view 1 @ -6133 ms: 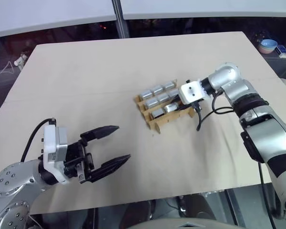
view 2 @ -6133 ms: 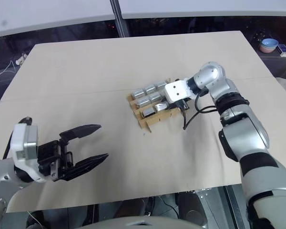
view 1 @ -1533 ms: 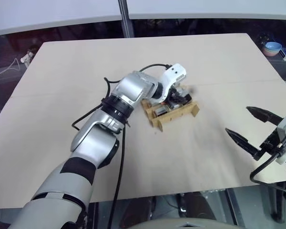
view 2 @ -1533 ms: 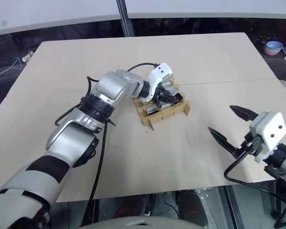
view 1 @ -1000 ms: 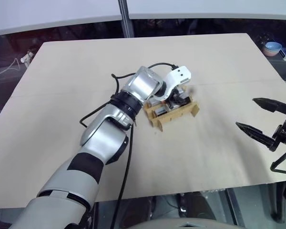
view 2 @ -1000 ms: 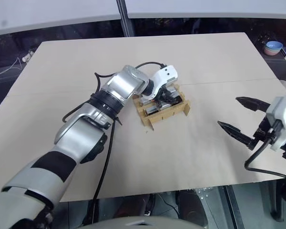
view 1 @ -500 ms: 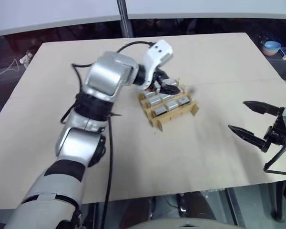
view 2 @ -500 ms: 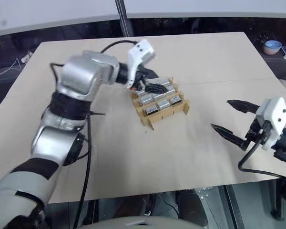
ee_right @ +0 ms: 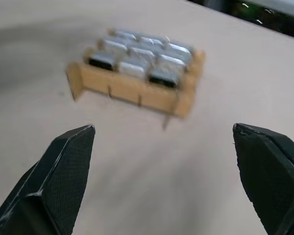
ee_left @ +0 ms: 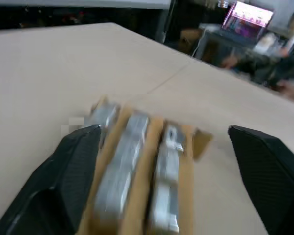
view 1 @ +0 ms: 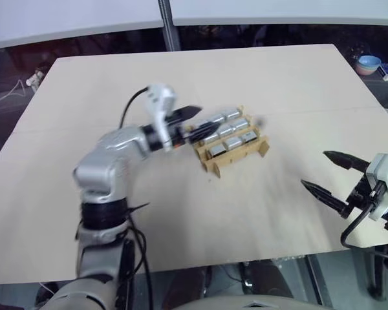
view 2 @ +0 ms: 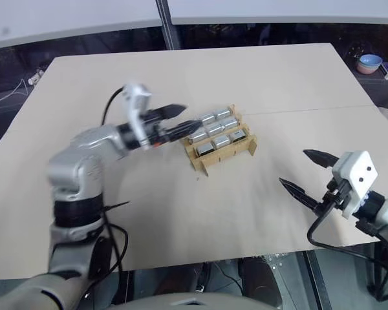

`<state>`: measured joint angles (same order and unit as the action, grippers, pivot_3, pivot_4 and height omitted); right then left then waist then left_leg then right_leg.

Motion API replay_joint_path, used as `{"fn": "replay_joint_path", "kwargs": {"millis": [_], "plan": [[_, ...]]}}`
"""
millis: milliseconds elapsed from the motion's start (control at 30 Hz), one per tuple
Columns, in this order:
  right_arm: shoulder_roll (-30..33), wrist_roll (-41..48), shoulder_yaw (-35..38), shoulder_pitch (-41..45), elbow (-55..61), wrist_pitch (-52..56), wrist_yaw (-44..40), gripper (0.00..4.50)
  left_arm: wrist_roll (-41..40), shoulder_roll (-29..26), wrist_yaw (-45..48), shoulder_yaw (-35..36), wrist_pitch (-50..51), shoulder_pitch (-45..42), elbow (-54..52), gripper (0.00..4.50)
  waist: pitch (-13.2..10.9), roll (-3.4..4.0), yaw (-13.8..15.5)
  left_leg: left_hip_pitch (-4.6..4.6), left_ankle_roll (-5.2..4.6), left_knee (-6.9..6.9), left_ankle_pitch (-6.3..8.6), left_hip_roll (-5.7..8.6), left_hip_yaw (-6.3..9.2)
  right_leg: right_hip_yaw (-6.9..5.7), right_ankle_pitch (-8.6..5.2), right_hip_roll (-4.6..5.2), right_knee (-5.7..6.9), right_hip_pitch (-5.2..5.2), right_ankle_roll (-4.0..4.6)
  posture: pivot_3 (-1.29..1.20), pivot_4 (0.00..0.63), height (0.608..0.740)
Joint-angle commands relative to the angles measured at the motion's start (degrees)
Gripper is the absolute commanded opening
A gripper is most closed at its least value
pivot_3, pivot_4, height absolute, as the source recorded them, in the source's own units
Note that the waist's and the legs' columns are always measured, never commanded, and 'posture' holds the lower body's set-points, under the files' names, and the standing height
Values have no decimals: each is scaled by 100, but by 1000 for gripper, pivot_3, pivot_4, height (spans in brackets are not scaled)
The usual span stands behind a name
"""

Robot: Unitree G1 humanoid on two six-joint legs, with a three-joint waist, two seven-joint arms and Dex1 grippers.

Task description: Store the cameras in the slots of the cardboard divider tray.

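Nine silver-grey cameras (view 2: 217,132) fill the brown cardboard divider tray (view 2: 224,152) in three rows, mid-table (view 2: 258,71). Left gripper (view 2: 180,121), fingers apart, hovers just beside it; right gripper (view 2: 309,174), fingers spread, is well apart.

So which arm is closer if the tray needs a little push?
Probably the left. Its open gripper sits right beside the tray, which is full of cameras. The right gripper, also open, is far off near the table edge.

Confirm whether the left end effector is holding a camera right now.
No. The left end effector is open and empty beside the tray, where the cameras sit.
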<state>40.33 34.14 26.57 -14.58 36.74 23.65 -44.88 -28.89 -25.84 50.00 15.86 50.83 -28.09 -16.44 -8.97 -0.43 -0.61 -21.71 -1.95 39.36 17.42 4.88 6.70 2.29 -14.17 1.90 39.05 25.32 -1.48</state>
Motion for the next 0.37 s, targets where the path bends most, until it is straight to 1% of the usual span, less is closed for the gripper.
{"fn": "replay_joint_path", "kwargs": {"millis": [33, 67, 133, 167, 233, 367], "plan": [[52, -122, 516, -402, 120, -192, -74, 4500, -300, -590, 328, 694, -376, 1231, -914, 4328, 7, 3, 12, 9, -1, -4, 1, 0, 0, -1, 0, 1, -8, -11, 0, 0, 150, 740], [59, -125, 556, -458, 116, -207, -79, 4500, -394, -710, 440, 753, -473, 1481, -988, 4328, 7, 2, 26, 20, -2, -11, 2, 1, 0, 0, 0, 1, -15, -21, 0, 0, 150, 740], [114, -61, 771, -618, 91, -119, -129, 4500, -383, -903, 671, 1167, -873, 2303, -1095, 4328, 8, 0, 65, 23, -3, -6, 2, 1, 3, -5, 0, 2, -16, -28, 0, 0, 150, 740], [133, -27, 870, -677, 58, -78, -160, 4500, -449, -950, 704, 1354, -910, 2592, -1170, 4328, 7, 0, 106, 26, -3, -4, 2, 1, 3, -6, 0, 2, -16, -31, 0, 0, 150, 740], [161, -14, 1018, -766, -19, -77, -221, 4500, -527, -980, 551, 1554, -996, 2934, -1259, 4328, 7, -1, 159, 81, -8, -21, 8, 0, 1, -3, -2, 3, -27, -84, -1, 0, 150, 740], [231, 25, 1097, -750, -75, -27, -228, 4500, -630, -1022, 400, 1706, -1139, 3449, -1419, 4328, 8, 0, 196, 130, -25, -24, 19, -7, 24, -34, -3, 4, -63, -158, -2, 0, 150, 740]]}}
